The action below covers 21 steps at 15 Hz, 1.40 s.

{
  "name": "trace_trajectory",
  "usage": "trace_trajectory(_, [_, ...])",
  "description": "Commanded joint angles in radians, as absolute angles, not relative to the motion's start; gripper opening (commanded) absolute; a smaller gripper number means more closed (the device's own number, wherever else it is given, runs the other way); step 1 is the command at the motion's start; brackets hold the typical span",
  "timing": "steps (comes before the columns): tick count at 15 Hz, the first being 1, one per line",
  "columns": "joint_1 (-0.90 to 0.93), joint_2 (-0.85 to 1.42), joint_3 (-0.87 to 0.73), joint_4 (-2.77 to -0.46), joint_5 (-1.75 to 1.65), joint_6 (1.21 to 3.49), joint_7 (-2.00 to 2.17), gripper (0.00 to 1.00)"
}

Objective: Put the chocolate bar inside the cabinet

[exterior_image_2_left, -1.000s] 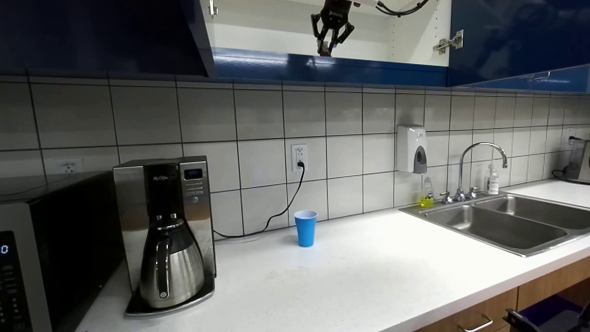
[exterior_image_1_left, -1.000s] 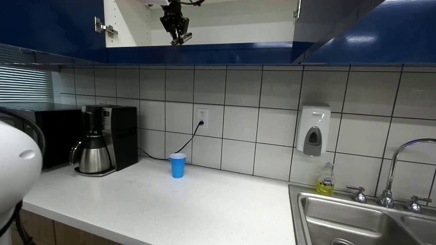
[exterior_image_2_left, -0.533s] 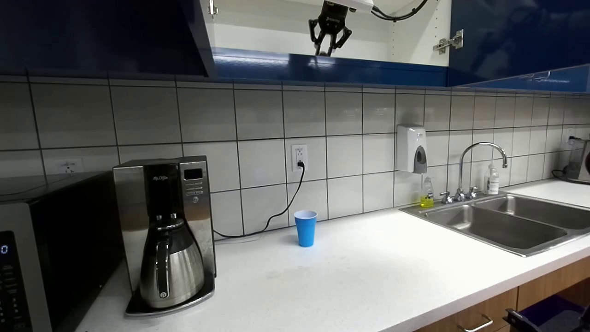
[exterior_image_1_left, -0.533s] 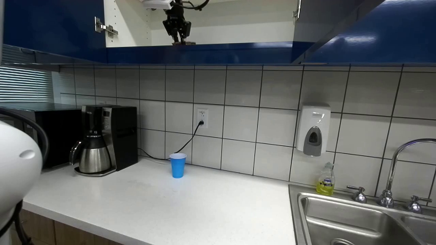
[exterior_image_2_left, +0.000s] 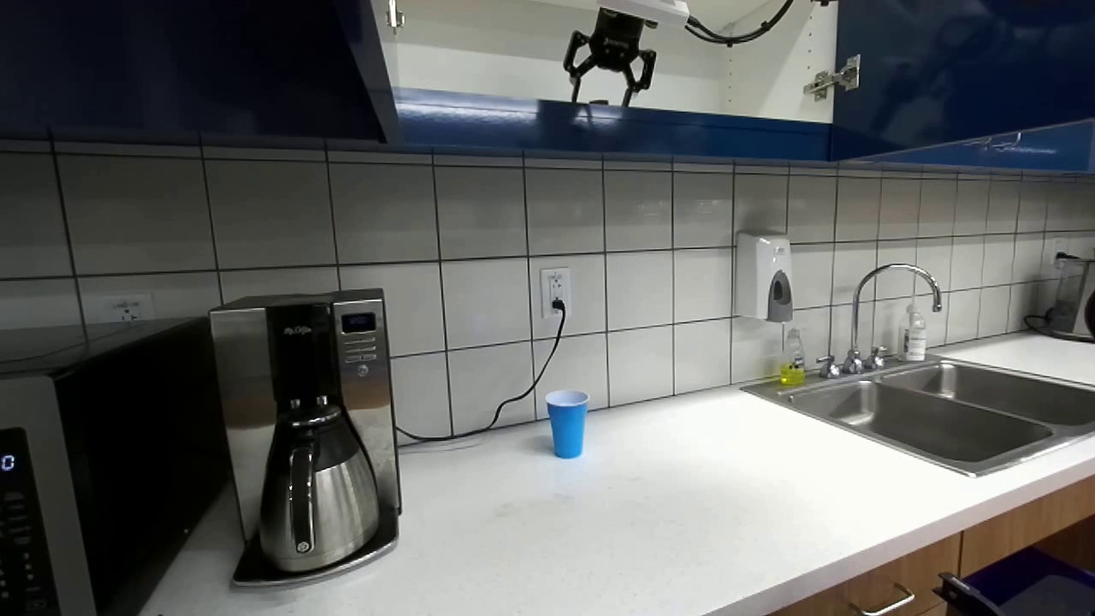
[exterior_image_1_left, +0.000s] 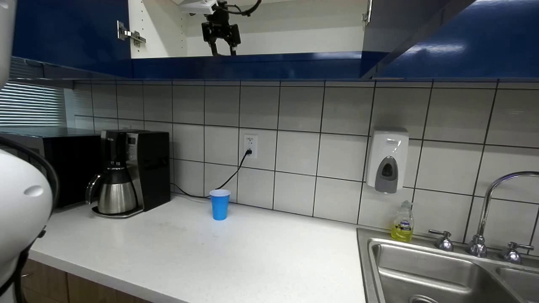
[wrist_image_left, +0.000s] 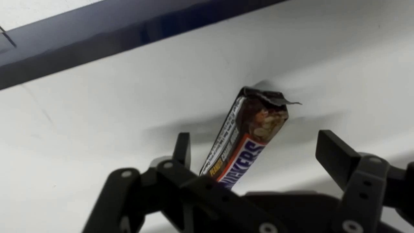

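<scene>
The bar (wrist_image_left: 242, 145) lies inside the cabinet (exterior_image_1_left: 286, 66), behind its front edge. The gripper (exterior_image_2_left: 600, 97) straddles it, spread wide, holding nothing. Release seems done; next calls for lifting straight up, then backing out.

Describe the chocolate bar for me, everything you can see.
The chocolate bar is dark brown, in a plastic-looking Snickers wrapper: purple letters on white edged with orange, pictured nuts, small print along one side, a crimped end. It lies slanted in the wrist view, inside the cabinet on its white floor. The open gripper straddles it with visible gaps on both sides; the bar's lower end is hidden.
</scene>
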<state>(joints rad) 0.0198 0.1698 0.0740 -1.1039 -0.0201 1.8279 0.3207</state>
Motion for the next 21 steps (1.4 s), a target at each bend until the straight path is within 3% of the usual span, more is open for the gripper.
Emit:
trace_trajectory(1, [0.021, 0.162, 0.069, -1.094, -0.032, 1.807, 0.346, 1.00])
trace_trajectory(12, [0.013, 0.005, 0.047, -1.265, -0.015, 1.850, 0.322, 1.00])
trace_trajectory(21, [0.037, -0.299, 0.049, -1.699, -0.010, 1.999, 0.262, 1.00])
